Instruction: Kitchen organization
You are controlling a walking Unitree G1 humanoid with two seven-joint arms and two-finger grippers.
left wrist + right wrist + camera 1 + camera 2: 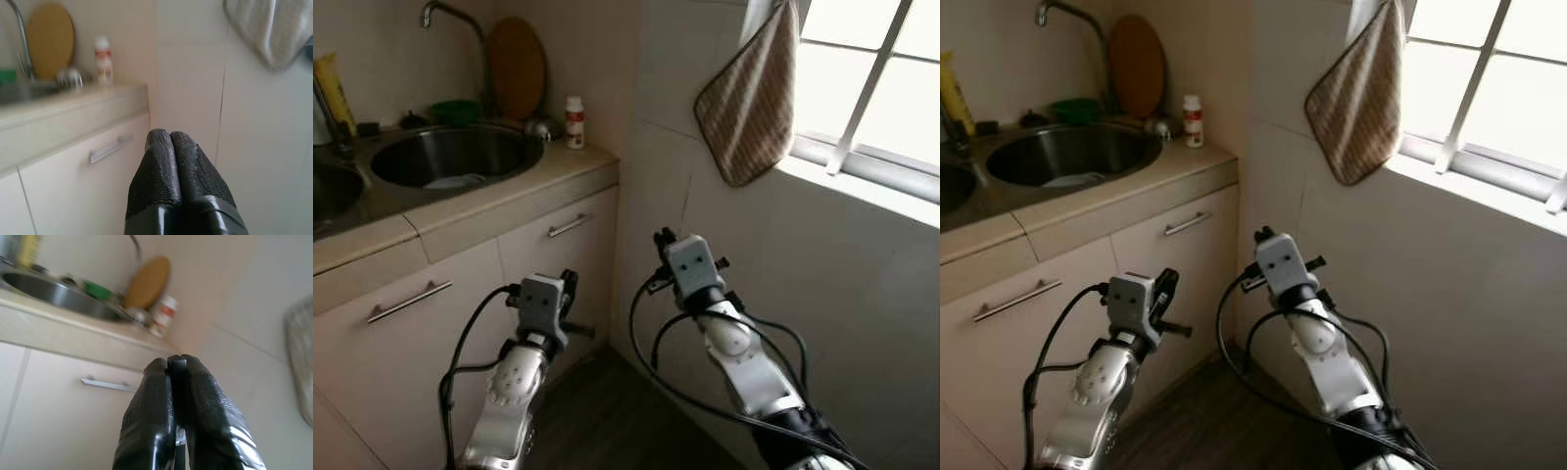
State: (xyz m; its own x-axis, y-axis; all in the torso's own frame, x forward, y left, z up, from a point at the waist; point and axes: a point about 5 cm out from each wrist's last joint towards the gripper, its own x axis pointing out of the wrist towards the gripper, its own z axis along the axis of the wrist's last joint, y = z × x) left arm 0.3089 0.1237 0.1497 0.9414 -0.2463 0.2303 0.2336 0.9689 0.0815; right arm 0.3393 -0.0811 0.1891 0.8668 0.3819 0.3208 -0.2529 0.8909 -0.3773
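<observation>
Left pincer (170, 139), fingers pressed together, empty, below the desk (509, 191) edge before a drawer handle (570, 225); right pincer (171, 364), fingers slightly apart, toward the corner wall; round sink (455, 154) set in desk; white bottle (574, 122) right of sink; checked cloth (749, 103) hanging beside window (871, 88).

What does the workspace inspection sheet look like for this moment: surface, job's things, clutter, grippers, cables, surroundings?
Surface: beige countertop with round steel sink.
Job's things: small white bottle with red label at the counter's corner; round wooden board leaning on the wall; green bowl behind the sink.
Clutter: yellow tube at far left.
Grippers: left gripper shut, empty, before the cabinet; right gripper slightly open, empty.
Cables: black cables loop along both arms.
Surroundings: brown checked cloth hanging by the window; cabinet bar handles.
</observation>
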